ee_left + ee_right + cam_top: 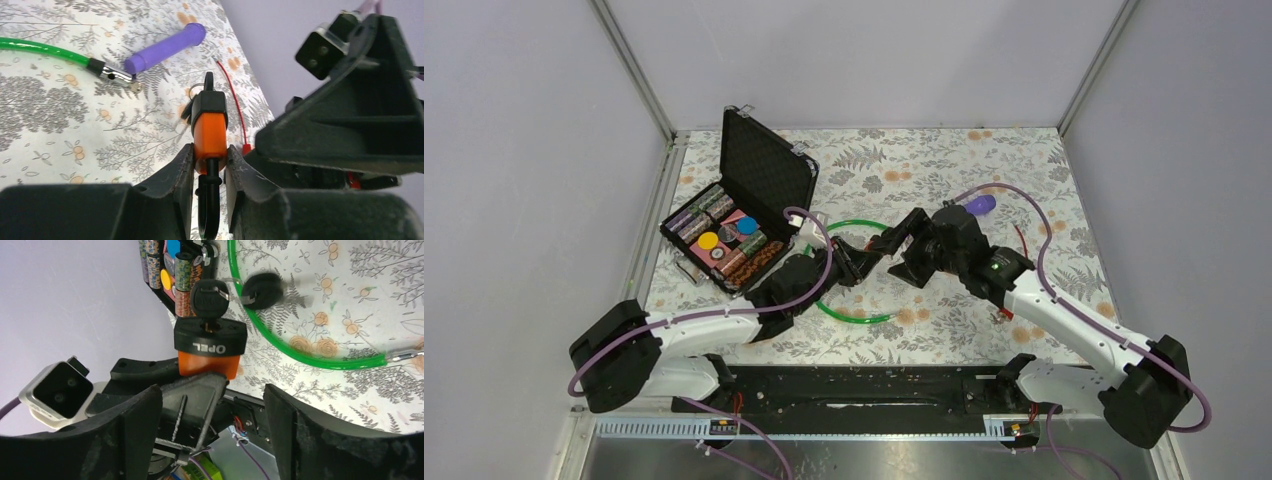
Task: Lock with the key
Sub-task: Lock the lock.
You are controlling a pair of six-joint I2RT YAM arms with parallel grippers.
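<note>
My left gripper (210,165) is shut on an orange padlock (210,132) with a black cap, held above the table; its black shackle (208,215) runs down between the jaws. In the right wrist view the padlock (210,347) has a black-headed key (210,297) in its keyhole, and a second key (262,290) hangs beside it on a ring. My right gripper (215,432) is open and empty, its jaws wide apart just short of the lock. In the top view both grippers, left (864,262) and right (902,245), meet at the table's middle.
A green cable (856,315) loops on the floral table, its metal end (116,75) lying free. An open black case of poker chips (734,215) stands at the left. A purple handle (165,47) and a red zip tie (232,97) lie behind the right arm.
</note>
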